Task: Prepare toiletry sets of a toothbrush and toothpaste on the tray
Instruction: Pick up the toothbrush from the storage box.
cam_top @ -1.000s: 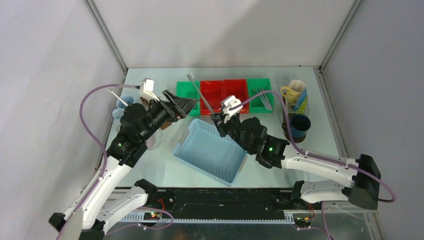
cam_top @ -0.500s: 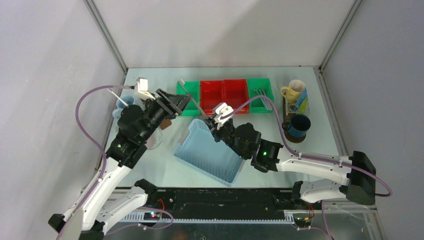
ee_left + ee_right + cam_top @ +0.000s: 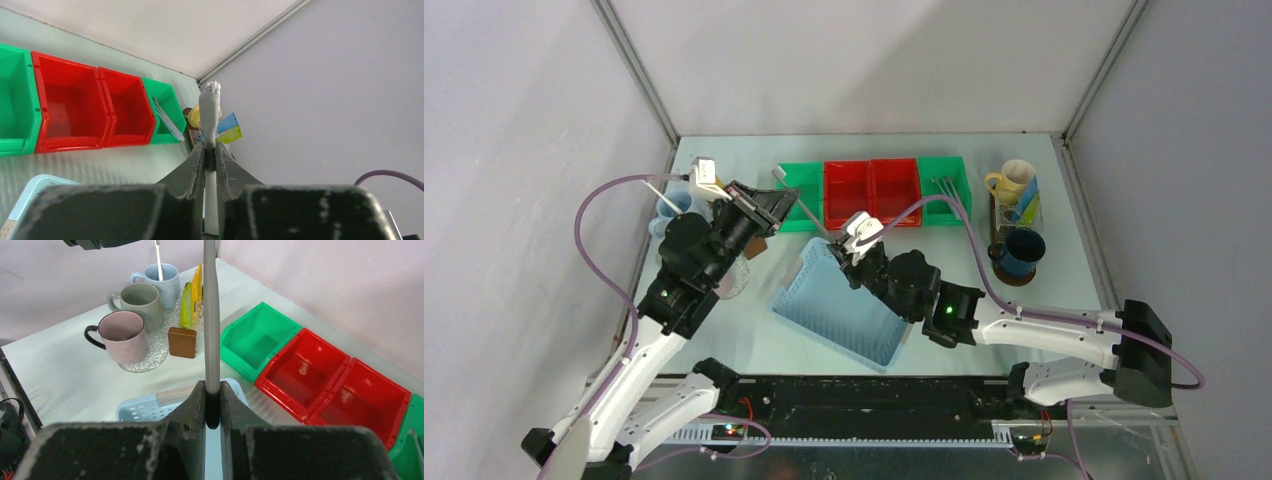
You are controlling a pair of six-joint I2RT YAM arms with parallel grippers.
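Grey toothbrush (image 3: 209,107) is now pinched twice. The left gripper (image 3: 210,154), jaws spread a second ago, has just clamped it with the bristles sticking out above. The right gripper (image 3: 212,390) keeps pinching the handle. Handover looks half done; right must release. Pink mug (image 3: 122,335) sits beyond-left of the right jaws.

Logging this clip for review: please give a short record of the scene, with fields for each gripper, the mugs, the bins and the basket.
left gripper: shut on the toothbrush, below its bristle head
right gripper: shut on the same toothbrush, farther down the handle
mugs, left side: pink mug, grey mug, pale blue mug
mugs, right side: cream mug, dark blue mug
bins: two red bins between two green bins, along the far edge
basket: light blue, perforated, in front of the bins
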